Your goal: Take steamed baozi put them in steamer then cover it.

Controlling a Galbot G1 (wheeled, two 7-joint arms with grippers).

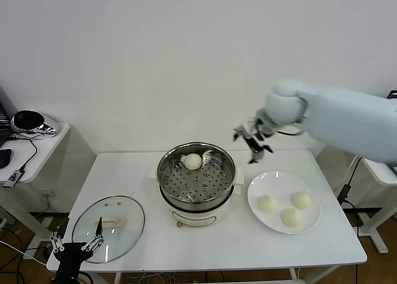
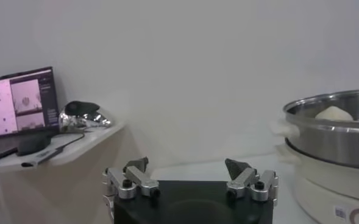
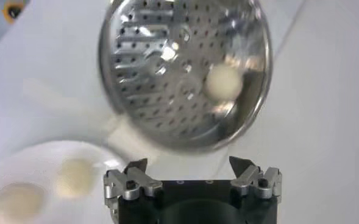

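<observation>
The white counter (image 1: 205, 253) holds everything for this job. In the middle stands the steamer (image 1: 196, 202), a shiny round pot with a tray full of holes inside. One steamed baozi (image 1: 193, 162) already sits on that tray, toward the back. So one bun is in.

To the right of the steamer lies a flat white plate (image 1: 267, 186). Three more baozi (image 1: 267, 203) wait on it, so three are left to move.

The cover (image 1: 127, 211), a clear glass lid with a pale handle, lies flat on the counter at the front left, well apart from the pot. It goes on last, and that step is not yet done.

The right hand (image 1: 252, 142) hangs in the air behind the plate and beside the steamer. Its fingers are spread wide and hold nothing. I think it goes for a bun on the plate next.

The left hand (image 1: 77, 245) waits in the air at the front left edge, near the cover. It is open too, and empty.
</observation>
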